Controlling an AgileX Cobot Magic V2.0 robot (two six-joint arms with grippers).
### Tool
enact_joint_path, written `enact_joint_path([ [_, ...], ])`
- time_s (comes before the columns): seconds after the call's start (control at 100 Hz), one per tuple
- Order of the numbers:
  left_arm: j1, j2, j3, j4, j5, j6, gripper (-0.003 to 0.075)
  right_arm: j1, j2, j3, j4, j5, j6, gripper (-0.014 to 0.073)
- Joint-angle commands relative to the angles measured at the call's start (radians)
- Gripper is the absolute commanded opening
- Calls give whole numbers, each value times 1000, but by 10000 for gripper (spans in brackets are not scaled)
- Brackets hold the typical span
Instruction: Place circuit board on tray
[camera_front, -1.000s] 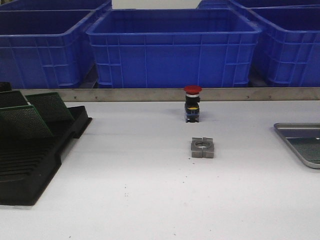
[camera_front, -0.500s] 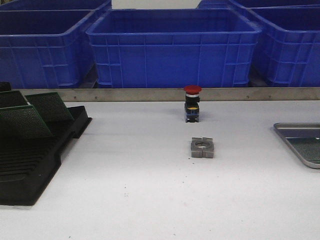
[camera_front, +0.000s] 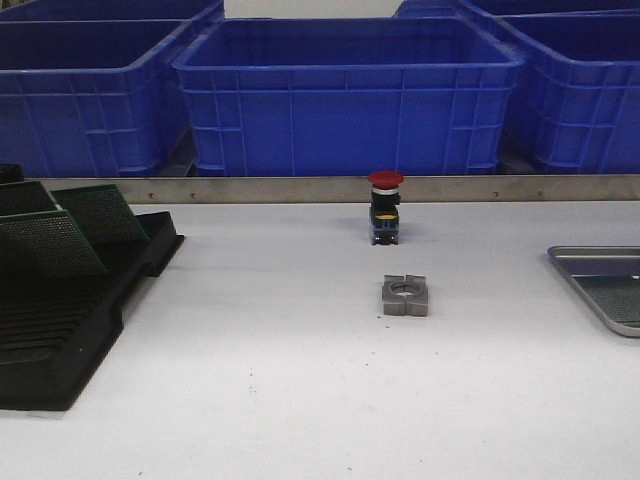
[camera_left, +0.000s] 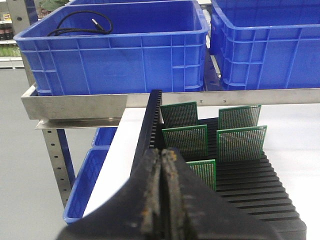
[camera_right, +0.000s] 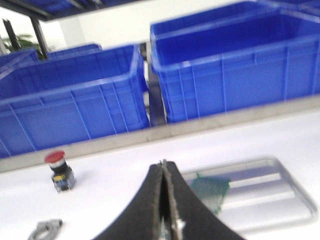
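Both pincers, left gripper (camera_left: 161, 200) and right gripper (camera_right: 164, 210), sat pressed closed and held nothing, while a green circuit board (camera_right: 210, 191) lay flat inside the tray (camera_right: 290, 185), well apart from the black rack (camera_left: 250, 185) of spare boards

We see the slotted rack (camera_front: 70, 310) at table's left holding upright circuit boards (camera_front: 50, 243); tray (camera_front: 585, 262) at right edge, one circuit board (camera_right: 210, 192) lying in it. Emergency-stop button (camera_front: 385, 208) mid-table, metal block (camera_front: 405, 296) before it, crates (camera_front: 345, 95) behind.
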Motion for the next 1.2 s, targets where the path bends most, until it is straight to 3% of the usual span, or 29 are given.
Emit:
enact_joint_path([
  [0.0, 1, -33, 28, -7, -75, -8, -17, 6, -38, 2, -36, 26, 42, -62],
  [0.22, 1, -33, 28, -7, -75, -8, -17, 57, -41, 2, -8, 171, -16, -62],
  [0.47, 1, -33, 28, -7, -75, -8, -17, 68, -41, 2, 137, 170, -212, -62],
  [0.75, 1, -33, 28, -7, -75, -8, -17, 68, -41, 2, 201, 169, -385, -62],
  [1.19, 1, -33, 28, -7, -75, -6, -17, 68, -40, 2, 201, 128, -402, -62],
])
